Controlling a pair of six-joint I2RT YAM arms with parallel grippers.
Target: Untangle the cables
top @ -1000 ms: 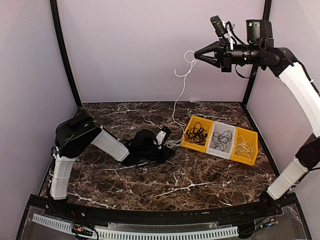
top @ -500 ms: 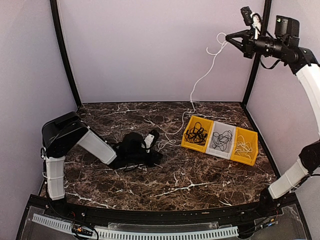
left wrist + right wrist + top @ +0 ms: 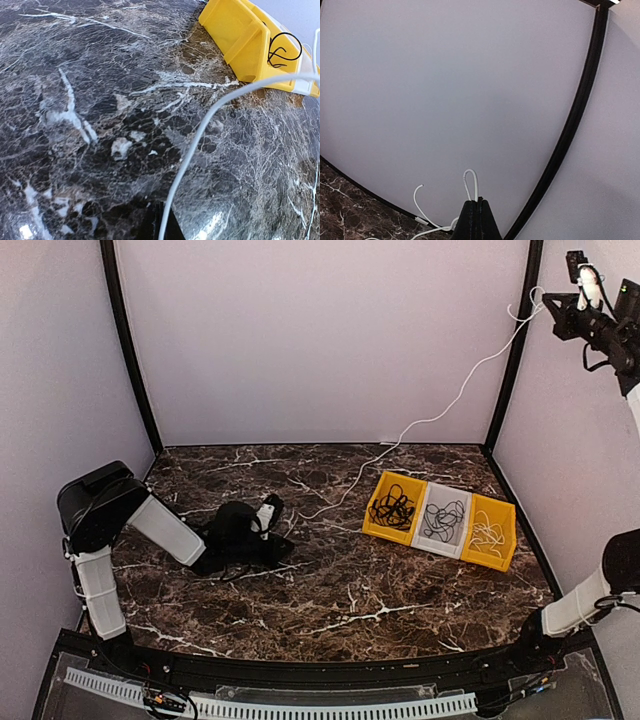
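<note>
Cables sit in two places on the dark marble table (image 3: 350, 585): most are sorted into bins, and one is strung through the air between the arms. The left arm (image 3: 165, 528) lies low over the table's left half. The right arm (image 3: 585, 595) reaches up into the top right corner, close to the black corner post (image 3: 512, 370).

Right of centre, three bins stand in a row, touching. The left yellow bin (image 3: 385, 533) holds black cables (image 3: 393, 508), the grey bin (image 3: 437, 546) holds dark grey cables (image 3: 443, 518), and the right yellow bin (image 3: 485, 560) holds white cables (image 3: 487, 533), each a loose tangle.

The long white cable (image 3: 470, 375) runs from the left gripper (image 3: 283, 530), passes near the left yellow bin and climbs, slightly slack, to the right gripper (image 3: 545, 308). The right gripper's fingers (image 3: 470, 220) are pressed together on it, with a small loop and a free end poking out past the tips. The left gripper pinches the other end, which enters at the bottom edge of its wrist view; its fingers barely show there.
</note>
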